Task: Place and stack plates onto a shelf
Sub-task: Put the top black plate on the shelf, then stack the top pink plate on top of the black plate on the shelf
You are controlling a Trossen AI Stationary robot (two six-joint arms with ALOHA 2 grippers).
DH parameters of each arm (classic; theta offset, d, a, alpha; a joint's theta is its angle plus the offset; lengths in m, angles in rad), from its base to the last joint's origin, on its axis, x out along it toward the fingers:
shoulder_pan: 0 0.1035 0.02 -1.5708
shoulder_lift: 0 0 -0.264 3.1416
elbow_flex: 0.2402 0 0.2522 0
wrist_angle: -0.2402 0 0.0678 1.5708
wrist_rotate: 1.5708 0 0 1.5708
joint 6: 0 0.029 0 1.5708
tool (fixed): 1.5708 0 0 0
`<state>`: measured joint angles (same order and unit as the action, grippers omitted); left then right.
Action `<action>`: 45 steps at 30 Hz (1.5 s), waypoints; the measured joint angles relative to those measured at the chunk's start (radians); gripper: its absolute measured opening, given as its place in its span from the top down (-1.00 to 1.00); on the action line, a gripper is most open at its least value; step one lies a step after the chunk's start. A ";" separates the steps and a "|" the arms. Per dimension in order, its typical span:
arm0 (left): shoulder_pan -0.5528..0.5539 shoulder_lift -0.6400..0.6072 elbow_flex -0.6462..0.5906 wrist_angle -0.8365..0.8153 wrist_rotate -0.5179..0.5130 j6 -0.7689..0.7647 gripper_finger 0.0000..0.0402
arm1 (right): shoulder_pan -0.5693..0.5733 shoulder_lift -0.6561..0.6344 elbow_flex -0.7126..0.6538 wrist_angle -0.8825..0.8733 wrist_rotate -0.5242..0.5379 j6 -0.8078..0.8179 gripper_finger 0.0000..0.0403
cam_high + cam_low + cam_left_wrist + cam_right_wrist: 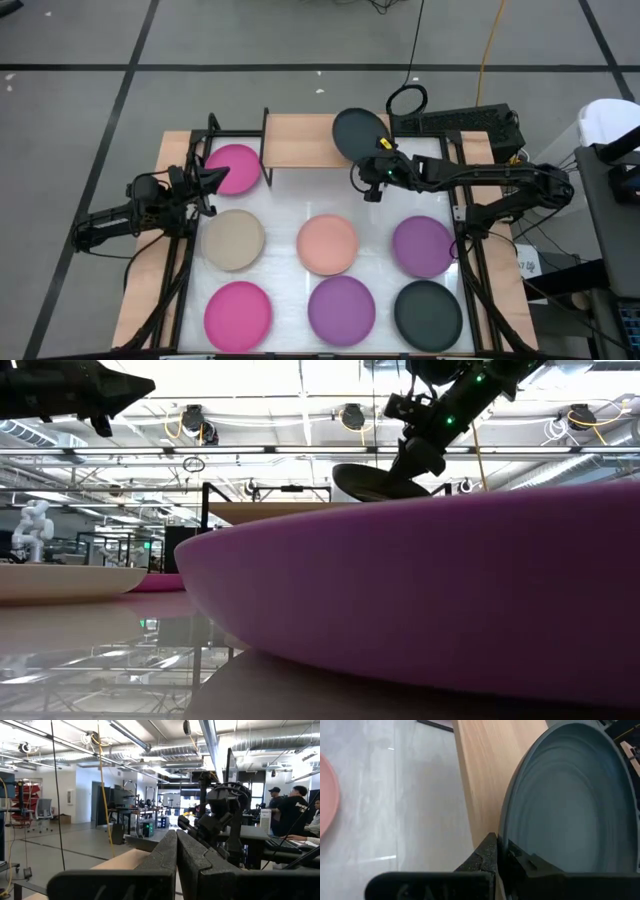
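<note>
A dark grey plate point(356, 132) hangs tilted over the right end of the wooden shelf point(305, 140), with my right gripper point(369, 166) shut on it. In the low view this plate point(375, 480) is raised above the shelf top point(270, 512). My left gripper point(208, 181) is shut and touches nothing; it hovers beside a magenta plate point(235, 168) that lies left of the shelf. A beige plate point(233, 240), a peach plate point(328, 244), a purple plate point(422, 246), a magenta plate point(238, 315), a second purple plate point(341, 310) and a dark plate point(428, 314) lie flat on the table. My right gripper pinches the dark plate's near rim point(509, 840) between its two fingers, one finger point(485, 854) under the plate and one on its hollow upper face. The fingers come from the table's right side, slanting down. The plate is lifted clear and tilted over the shelf.
The shelf's black metal legs point(265, 150) stand at its left end, close to the magenta plate. Wooden side strips point(150, 290) and black frame bars run along both table edges. A dark keyboard-like device point(470, 122) lies behind the shelf's right end. People sit in the room beyond point(290, 812).
</note>
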<state>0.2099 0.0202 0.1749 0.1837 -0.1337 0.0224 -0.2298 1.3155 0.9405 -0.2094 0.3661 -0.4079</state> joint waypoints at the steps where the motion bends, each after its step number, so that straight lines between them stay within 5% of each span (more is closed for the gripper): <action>1: 0.000 0.000 0.000 0.000 0.000 0.000 0.98 | 0.000 0.000 0.000 0.003 0.000 0.000 0.96; 32: 0.000 0.000 0.000 0.000 0.000 0.000 0.98 | 0.000 0.008 0.000 0.094 -0.108 -0.026 0.89; 45: 0.000 0.000 0.000 0.000 0.000 0.000 0.98 | 0.000 0.102 -0.001 0.159 -0.107 -0.040 0.54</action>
<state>0.2099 0.0201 0.1749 0.1833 -0.1337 0.0227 -0.2302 1.4178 0.9398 -0.0500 0.2588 -0.4476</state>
